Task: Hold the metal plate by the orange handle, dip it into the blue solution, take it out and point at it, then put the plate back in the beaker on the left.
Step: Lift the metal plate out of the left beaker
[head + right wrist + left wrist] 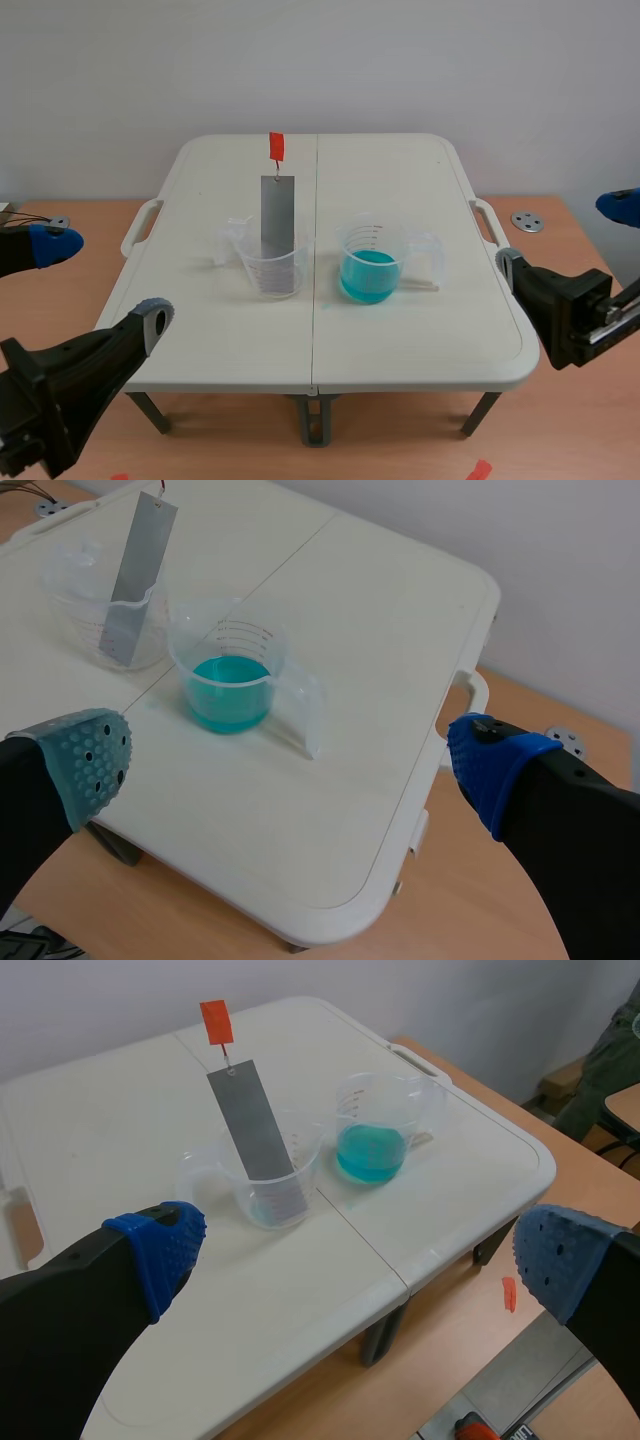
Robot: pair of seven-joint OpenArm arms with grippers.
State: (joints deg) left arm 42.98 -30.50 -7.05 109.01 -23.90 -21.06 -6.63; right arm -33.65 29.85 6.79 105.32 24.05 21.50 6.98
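Note:
A grey metal plate [277,215] stands tilted in a clear beaker [272,268] left of the table's middle. Its orange handle [276,147] sticks up on a thin wire. To the right, a second clear beaker [371,262] holds blue solution. My left gripper [105,282] hangs open off the table's front left corner, well short of the plate [257,1135] and handle [215,1022]. My right gripper [565,235] is open beside the table's right edge. In the right wrist view the blue beaker [228,675] lies ahead of my right gripper [290,760], with the plate [140,570] beyond it.
Both beakers stand on a white folding table [400,340] with a centre seam and side handles. It rests on a wooden surface. A small metal disc [527,220] lies on the wood at the right, and another sits at the far left.

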